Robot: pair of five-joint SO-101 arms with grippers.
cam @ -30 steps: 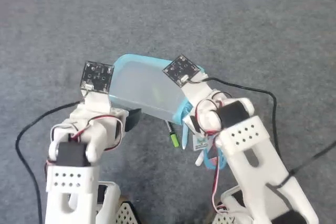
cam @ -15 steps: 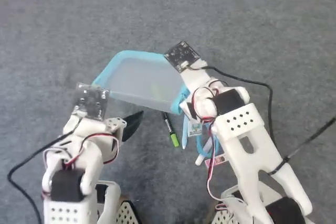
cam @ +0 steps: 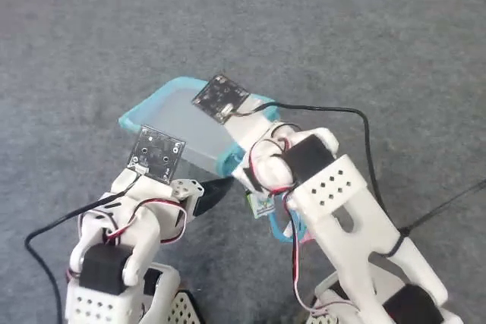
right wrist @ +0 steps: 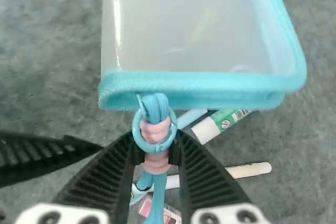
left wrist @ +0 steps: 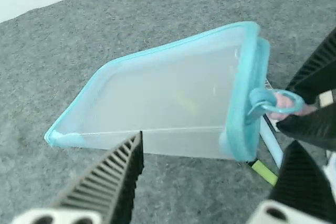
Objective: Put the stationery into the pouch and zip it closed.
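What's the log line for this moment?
right gripper: shut on zipper pull | left gripper: open, by pouch | pens: lying outside pouch

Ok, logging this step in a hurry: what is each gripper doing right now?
Left gripper: open, holding nothing.
Right gripper: shut on the zipper pull of the pouch.

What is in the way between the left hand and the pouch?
Nothing that I can see. The open left hand faces the pouch across bare grey mat; the right hand grips its strap.
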